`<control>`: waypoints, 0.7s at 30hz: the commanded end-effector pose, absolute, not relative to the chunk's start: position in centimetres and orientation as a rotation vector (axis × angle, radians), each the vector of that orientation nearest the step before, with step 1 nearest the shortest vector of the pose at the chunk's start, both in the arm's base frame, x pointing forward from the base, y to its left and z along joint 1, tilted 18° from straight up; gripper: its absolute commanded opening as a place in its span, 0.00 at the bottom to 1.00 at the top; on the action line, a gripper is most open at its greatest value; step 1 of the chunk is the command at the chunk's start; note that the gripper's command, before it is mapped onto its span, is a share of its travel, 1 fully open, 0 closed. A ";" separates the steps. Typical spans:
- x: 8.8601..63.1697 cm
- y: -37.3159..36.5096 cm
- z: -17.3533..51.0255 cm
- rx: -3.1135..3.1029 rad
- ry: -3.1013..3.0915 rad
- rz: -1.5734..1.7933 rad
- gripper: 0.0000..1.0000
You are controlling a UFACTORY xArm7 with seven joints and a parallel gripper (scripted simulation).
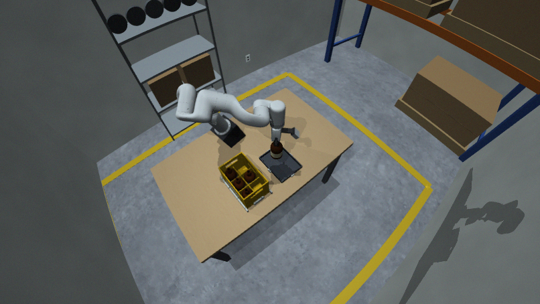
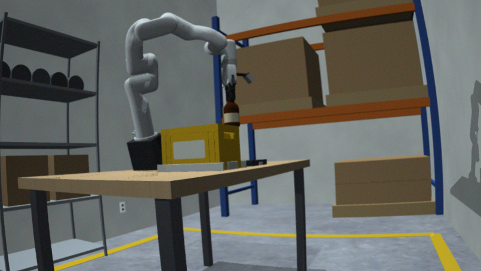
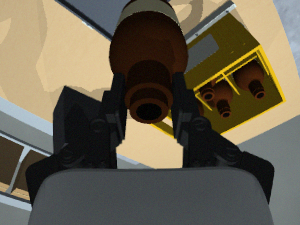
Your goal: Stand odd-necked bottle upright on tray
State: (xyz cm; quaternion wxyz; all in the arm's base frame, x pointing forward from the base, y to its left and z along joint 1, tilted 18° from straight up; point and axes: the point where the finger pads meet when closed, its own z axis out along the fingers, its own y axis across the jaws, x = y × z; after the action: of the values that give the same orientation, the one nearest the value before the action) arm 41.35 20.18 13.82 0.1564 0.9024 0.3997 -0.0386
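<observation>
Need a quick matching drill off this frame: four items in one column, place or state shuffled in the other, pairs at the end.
Items:
1. Brown bottle with the pale label
2. Yellow crate
3. Dark tray
4. Gripper

States:
A. Lies flat on the table, nothing resting on it
B. Shut on a bottle neck
C. Hangs upright in the air, above the tray's near end
D. Holds four bottles, two cells vacant

Pairs: 1-C, 2-D, 3-A, 4-B
</observation>
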 end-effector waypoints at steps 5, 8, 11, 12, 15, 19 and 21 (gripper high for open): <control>41.1 21.4 13.6 2.583 1.145 -0.105 0.00; 40.9 21.8 13.4 2.583 1.145 -0.105 0.00; 40.8 22.3 13.3 2.583 1.145 -0.105 0.00; 40.7 22.4 13.2 2.583 1.145 -0.105 0.00; 40.6 22.8 13.1 2.583 1.145 -0.105 0.00; 40.4 23.3 12.9 2.583 1.145 -0.105 0.00; 40.4 23.4 12.9 2.583 1.145 -0.105 0.00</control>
State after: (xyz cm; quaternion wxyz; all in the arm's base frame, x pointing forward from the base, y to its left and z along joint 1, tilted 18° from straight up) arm 40.39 22.97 12.83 0.1567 0.9024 0.3996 -0.0388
